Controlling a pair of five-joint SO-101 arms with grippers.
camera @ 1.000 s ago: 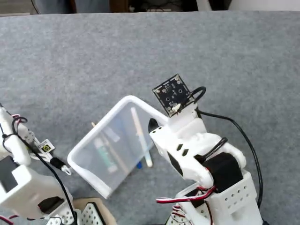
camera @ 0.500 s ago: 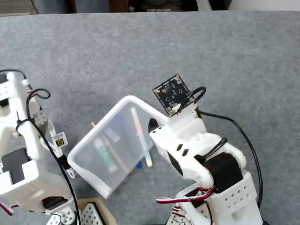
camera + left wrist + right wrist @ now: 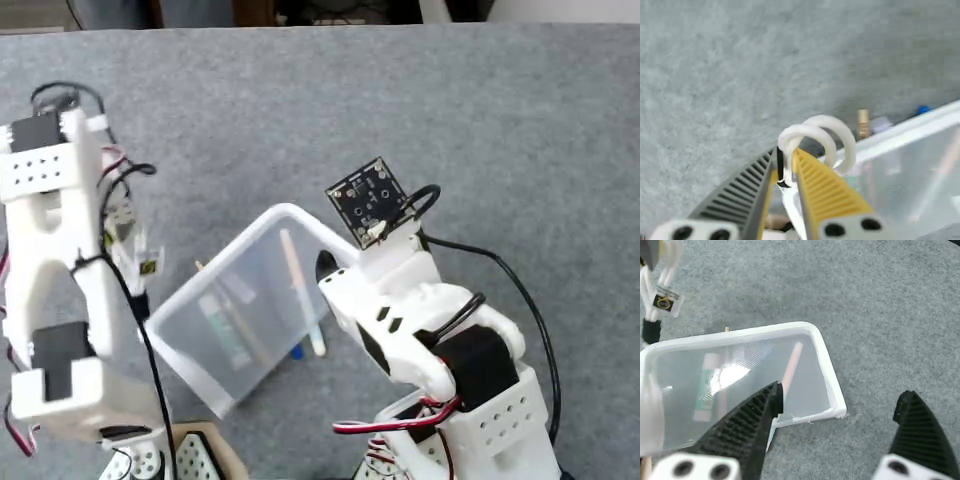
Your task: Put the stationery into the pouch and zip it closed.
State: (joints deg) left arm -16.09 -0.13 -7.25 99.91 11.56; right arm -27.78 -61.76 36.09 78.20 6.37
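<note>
Arms first: we see the left arm (image 3: 50,300) has swung up from the near table edge within the last second. The left gripper (image 3: 785,160) is pinched tight on a white looped cord (image 3: 815,132), which now hangs just beside the pouch (image 3: 830,382) lying flat on the table. The right gripper (image 3: 840,392) gapes wide and empty over the pouch's corner. A pen (image 3: 295,275) shows through the mesh. We judge the cord goes in next.

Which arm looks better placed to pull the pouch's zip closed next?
Right, probably. The left gripper is shut on the white cord beside the pouch, a separate cable. The right gripper hangs open above the pouch, gripping nothing.
</note>
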